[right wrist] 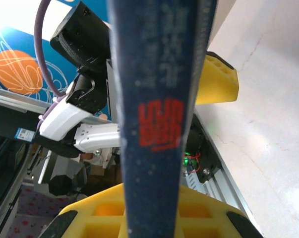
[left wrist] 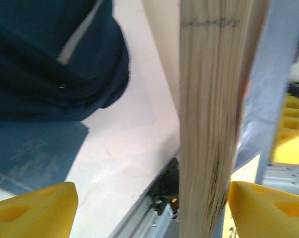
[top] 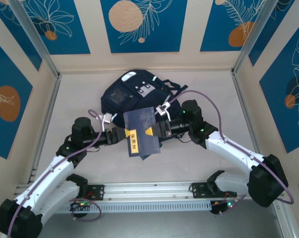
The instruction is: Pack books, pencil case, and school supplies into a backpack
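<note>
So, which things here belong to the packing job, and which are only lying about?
Job:
- navy book, gripped between the left gripper and the right gripper
- navy backpack, behind it

Lying about:
- no loose item that I can see; table and patterned walls are fixtures

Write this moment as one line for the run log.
book: held up between both grippers | left gripper: on its left edge | right gripper: on its right edge | backpack: behind, on table

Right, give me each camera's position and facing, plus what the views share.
Top external: above and behind, looking down at the backpack, the book, both arms.
Left wrist: on the left arm, facing the book's page edge, its yellow fingers at the bottom corners.
Right wrist: facing the book's navy spine, yellow fingers below.
Shared: the book.
</note>
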`<state>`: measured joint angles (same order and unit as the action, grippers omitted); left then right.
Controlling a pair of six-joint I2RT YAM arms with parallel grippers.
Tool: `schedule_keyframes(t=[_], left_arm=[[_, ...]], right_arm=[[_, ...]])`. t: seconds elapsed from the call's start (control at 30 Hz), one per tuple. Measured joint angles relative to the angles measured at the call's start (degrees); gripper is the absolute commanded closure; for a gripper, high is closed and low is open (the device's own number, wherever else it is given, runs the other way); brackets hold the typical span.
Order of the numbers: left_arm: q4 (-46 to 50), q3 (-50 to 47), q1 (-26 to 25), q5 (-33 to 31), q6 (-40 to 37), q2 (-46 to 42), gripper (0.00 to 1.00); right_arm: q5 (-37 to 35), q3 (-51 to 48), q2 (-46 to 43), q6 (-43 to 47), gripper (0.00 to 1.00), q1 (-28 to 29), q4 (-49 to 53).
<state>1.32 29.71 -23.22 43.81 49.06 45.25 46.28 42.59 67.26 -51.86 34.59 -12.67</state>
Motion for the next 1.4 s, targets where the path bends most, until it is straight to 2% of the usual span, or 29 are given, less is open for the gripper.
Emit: schedule_keyframes(t=[0.17, 0.37, 0.53, 0.63, 0.7, 0.9, 1.0, 1.17, 1.2, 1.23, 1.4], left_arm=[[-4.98, 0.35, -1.51, 2.95, 1.68, 0.22, 0.36], [-10.05, 0.33, -3.15, 3.8, 4.59, 0.31, 0.43], [-13.38, 0.33, -5.44, 3.72, 6.08, 0.7, 0.4], [-14.95, 0.31, -6.78, 3.54, 6.58, 1.36, 0.43], [-15.67, 0.31, -7.72, 3.54, 6.8, 1.68, 0.49], [-15.82, 0.28, -8.48, 2.84, 6.4, 1.7, 0.74], [-15.74, 0.17, -8.55, 2.43, 5.95, 1.7, 0.81], [-15.72, -0.15, -8.59, 2.03, 5.75, 1.7, 1.0], [-15.76, -0.22, -8.7, 1.99, 5.68, 1.7, 1.0], [-15.74, -0.24, -8.7, 1.95, 5.57, 1.7, 1.0], [-15.82, -0.9, -8.85, -0.72, 5.75, 0.81, 1.0]], right_arm=[[1.36, -0.52, -0.02, -0.31, 1.0, -0.68, -0.24], [2.47, -2.78, -0.79, -1.84, 1.0, -2.14, -1.97], [3.61, -3.3, -0.85, -2.38, 1.0, -2.32, -2.95], [3.96, -3.56, -1.11, -2.25, 1.0, -2.54, -2.89], [4.15, -3.56, -1.16, -1.84, 1.0, -2.62, -2.29], [4.92, -3.61, -1.44, -0.13, 1.0, -3.93, 0.33], [5.29, -3.61, -2.29, 0.79, 1.0, -4.5, 1.66], [5.75, -3.63, -3.67, 1.81, 1.0, -5.07, 2.97], [5.7, -3.63, -3.78, 2.08, 1.0, -5.11, 3.32], [5.62, -3.63, -3.85, 2.23, 0.98, -5.14, 3.54], [1.68, -5.57, -6.23, 1.25, 0.56, -5.31, 2.99]])
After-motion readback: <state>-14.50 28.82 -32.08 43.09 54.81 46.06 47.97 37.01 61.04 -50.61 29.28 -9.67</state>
